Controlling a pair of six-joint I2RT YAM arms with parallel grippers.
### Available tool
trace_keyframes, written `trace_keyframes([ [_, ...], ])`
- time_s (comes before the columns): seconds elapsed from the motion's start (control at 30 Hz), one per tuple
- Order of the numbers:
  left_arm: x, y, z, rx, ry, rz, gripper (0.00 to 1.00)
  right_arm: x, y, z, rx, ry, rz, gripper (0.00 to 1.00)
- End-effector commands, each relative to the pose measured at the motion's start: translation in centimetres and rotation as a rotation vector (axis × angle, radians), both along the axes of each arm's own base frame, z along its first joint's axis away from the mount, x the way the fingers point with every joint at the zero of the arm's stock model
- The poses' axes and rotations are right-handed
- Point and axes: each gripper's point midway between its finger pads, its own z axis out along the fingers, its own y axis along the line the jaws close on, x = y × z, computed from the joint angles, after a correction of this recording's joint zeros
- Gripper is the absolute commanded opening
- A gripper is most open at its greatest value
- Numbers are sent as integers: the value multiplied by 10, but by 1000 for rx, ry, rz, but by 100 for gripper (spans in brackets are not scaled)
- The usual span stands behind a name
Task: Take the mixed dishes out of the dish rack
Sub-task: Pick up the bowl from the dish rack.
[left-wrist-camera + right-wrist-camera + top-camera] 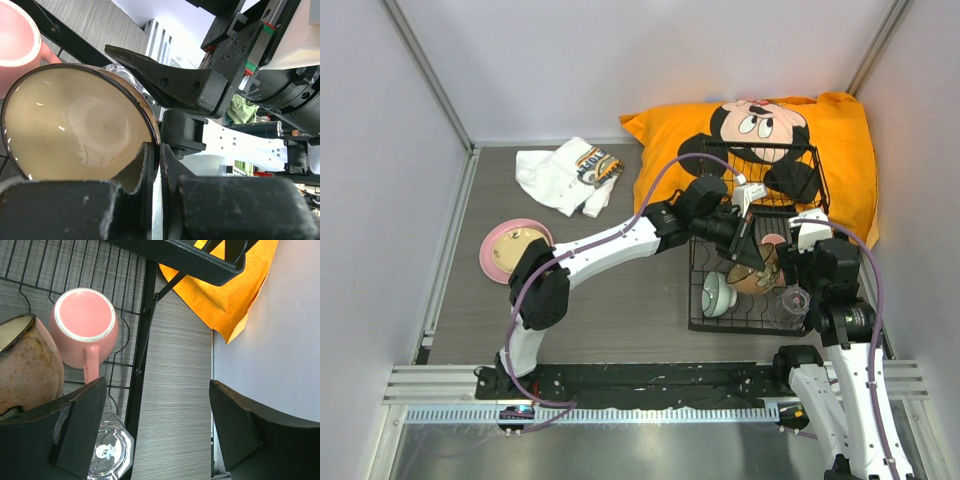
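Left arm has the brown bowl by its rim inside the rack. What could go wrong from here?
1. The left gripper pinches only the rim of the brown bowl; it may tip or slip on lifting.
2. The pink mug and clear glass sit close beside it and could be knocked.
3. The open right gripper hovers next to the bowl, so the grippers may clash.

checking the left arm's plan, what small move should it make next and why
Probably a short lift straight up. The left gripper is shut on the rim of the brown bowl, which sits inside the dish rack, with the pink mug close beside it.
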Motion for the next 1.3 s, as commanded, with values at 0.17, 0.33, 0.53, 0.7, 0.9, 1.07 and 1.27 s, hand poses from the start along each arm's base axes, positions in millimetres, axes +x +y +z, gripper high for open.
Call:
trace_keyframes([
  [0.17,-4,-2,62,-148,-82,-38,0,5,-3,6,-5,-40,-16,87],
  [0.33,-5,7,66,-140,-122,-29,0,5,-3,6,-6,-41,-18,87],
  [0.53,-3,24,73,-137,-151,5,0,6,-3,4,-4,-39,-15,87],
  [0.7,8,42,80,-146,-193,43,0,8,-2,2,2,-38,-13,87],
  [0.9,14,57,88,-152,-220,72,0,9,-2,-2,5,-32,-13,87],
  [1.07,24,75,95,-144,-251,119,0,10,-1,-4,10,-30,-10,87],
  [1.27,41,102,86,-85,-296,189,0,12,2,-5,20,-25,-4,87],
])
